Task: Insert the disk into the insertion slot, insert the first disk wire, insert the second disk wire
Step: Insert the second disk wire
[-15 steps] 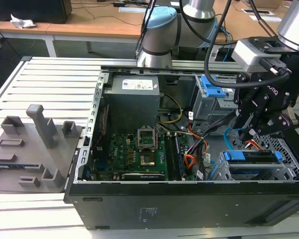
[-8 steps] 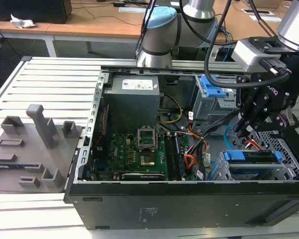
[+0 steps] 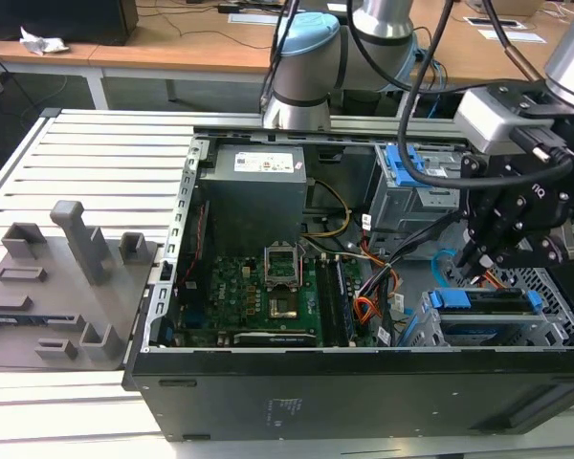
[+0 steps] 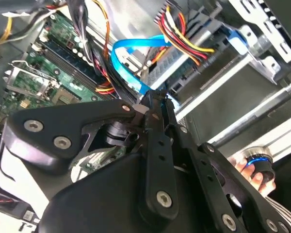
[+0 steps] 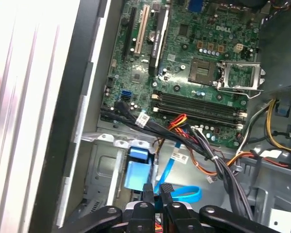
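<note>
Hand (image 3: pixel 478 256) hangs over the disk (image 3: pixel 485 304) (seemingly nipping wire).

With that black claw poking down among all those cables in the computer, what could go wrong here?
1. The gripper is pinched on the thin light-blue cable; the flat cable could slip or kink in so small a grip.
2. Bundles of red-orange wires hang close beside it, so a sideways move might snag them.
3. The disk sits in its cage right below, leaving little room for the plug to line up.
</note>
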Tool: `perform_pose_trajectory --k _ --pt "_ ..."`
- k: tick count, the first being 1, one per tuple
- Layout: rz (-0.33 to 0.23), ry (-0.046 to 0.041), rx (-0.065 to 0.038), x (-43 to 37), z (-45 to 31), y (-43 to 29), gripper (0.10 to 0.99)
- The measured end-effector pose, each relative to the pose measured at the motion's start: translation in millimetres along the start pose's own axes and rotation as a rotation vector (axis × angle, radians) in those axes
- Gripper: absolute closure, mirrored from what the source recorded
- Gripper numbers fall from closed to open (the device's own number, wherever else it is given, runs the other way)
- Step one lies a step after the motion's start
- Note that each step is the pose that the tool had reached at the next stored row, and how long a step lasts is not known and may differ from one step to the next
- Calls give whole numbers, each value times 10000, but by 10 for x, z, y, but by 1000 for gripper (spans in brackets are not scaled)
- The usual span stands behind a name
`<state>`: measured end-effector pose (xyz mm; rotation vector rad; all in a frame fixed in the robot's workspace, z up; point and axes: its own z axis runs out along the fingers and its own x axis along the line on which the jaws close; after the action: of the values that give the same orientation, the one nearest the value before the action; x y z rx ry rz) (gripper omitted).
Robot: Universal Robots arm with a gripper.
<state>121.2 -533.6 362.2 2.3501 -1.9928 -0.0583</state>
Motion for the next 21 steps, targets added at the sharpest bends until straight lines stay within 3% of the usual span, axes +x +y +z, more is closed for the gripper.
perform_pose_trajectory --k 4,8,14,21 --pt "191 -14 -1 27 8 4 922" --pt "1443 -101 -14 28 16 3 922" --pt "2808 -196 -27 28 22 2 922" --pt "2830 -200 -28 29 23 -5 922"
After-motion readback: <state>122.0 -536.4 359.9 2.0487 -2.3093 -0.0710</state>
